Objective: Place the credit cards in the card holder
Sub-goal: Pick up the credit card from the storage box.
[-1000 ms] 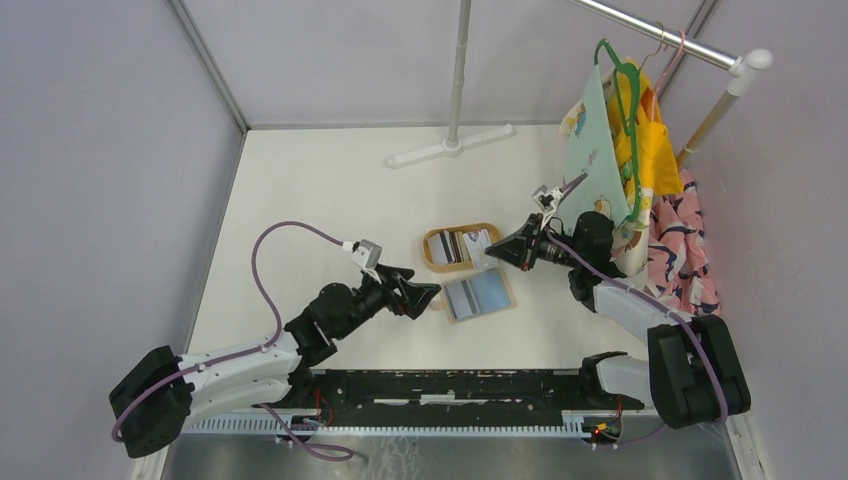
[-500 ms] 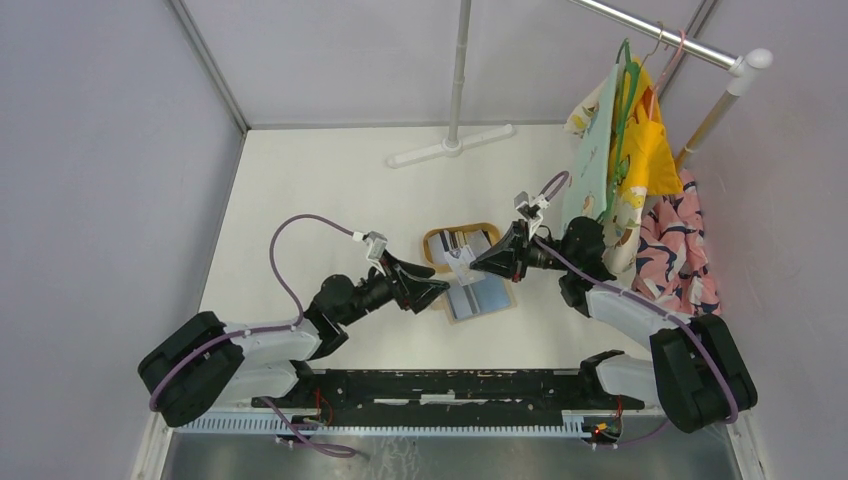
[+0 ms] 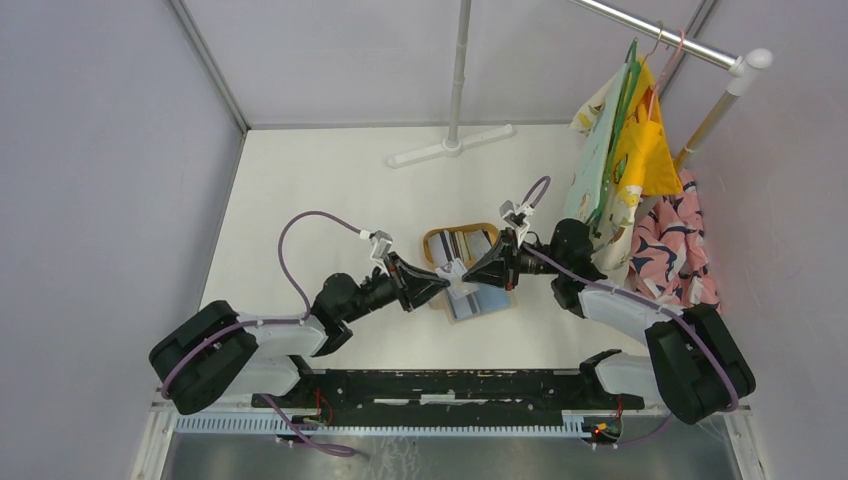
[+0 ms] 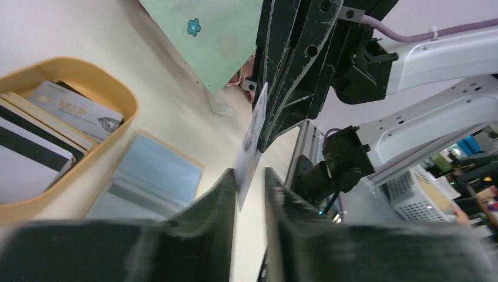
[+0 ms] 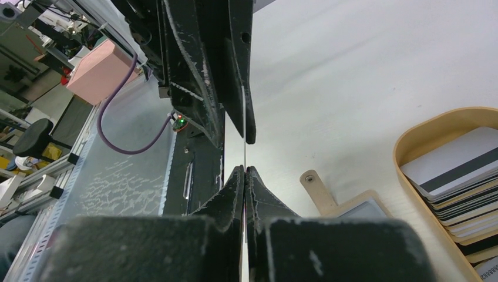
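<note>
A white credit card (image 3: 456, 275) is held well above the open card holder (image 3: 482, 302), whose light blue lining faces up. My right gripper (image 5: 244, 170) is shut on the card's far end. My left gripper (image 4: 249, 173) faces it with the card (image 4: 251, 141) between its fingers. One finger touches the card; a gap shows on the other side, so the jaws stand partly open. Several more credit cards (image 3: 462, 245) lie stacked in the oval wooden tray (image 3: 432, 240) behind the holder. The holder's snap tab (image 5: 317, 191) lies flat on the table.
A clothes rack with hanging garments (image 3: 625, 150) stands close behind the right arm. Its white stand base (image 3: 450, 150) lies at the back. The black rail (image 3: 450, 385) runs along the near edge. In the left wrist view the tray (image 4: 126, 108) sits left of the holder (image 4: 150, 179).
The right gripper carried the card from beside the tray leftward over the holder. The left arm reached forward to meet it, and its jaws narrowed around the card.
</note>
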Controlling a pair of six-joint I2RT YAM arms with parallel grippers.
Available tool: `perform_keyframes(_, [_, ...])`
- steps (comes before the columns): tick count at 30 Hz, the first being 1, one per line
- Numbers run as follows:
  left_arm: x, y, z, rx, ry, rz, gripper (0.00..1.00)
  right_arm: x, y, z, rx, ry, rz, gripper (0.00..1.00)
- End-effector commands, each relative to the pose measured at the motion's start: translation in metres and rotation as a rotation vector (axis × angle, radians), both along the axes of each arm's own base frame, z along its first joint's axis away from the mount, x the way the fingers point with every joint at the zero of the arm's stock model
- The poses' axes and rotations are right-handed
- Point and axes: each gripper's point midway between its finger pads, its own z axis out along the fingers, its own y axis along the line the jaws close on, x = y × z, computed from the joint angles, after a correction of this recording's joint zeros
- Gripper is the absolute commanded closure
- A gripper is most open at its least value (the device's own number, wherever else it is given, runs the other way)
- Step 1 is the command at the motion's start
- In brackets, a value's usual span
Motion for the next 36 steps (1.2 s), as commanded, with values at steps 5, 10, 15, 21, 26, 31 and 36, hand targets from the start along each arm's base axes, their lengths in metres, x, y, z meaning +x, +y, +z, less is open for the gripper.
perform_keyframes(5, [-0.002, -0.008, 0.015, -0.014, -0.068, -0.047, 0.98, 0.005, 0.005, 0.002, -0.039, -0.120, 0.054, 0.71])
perform_keyframes(10, [-0.004, -0.008, -0.019, 0.162, -0.051, -0.076, 0.98, 0.008, 0.002, -0.004, -0.114, -0.264, 0.103, 0.48])
perform_keyframes(15, [-0.014, -0.004, -0.027, 0.236, -0.072, -0.126, 0.98, -0.001, 0.000, -0.011, -0.126, -0.313, 0.170, 0.43])
perform_keyframes(21, [-0.020, -0.005, -0.024, 0.256, -0.105, -0.167, 0.98, -0.004, 0.002, -0.018, -0.130, -0.290, 0.189, 0.45])
perform_keyframes(26, [-0.023, -0.011, -0.026, 0.262, -0.104, -0.208, 0.98, -0.013, 0.007, -0.020, -0.124, -0.284, 0.221, 0.53])
perform_keyframes(31, [-0.024, -0.015, -0.022, 0.251, -0.111, -0.228, 0.98, -0.016, 0.010, -0.022, -0.121, -0.262, 0.241, 0.73])
perform_keyframes(36, [-0.014, -0.010, -0.029, 0.278, -0.080, -0.163, 0.93, -0.013, 0.010, -0.018, -0.129, -0.260, 0.221, 1.00])
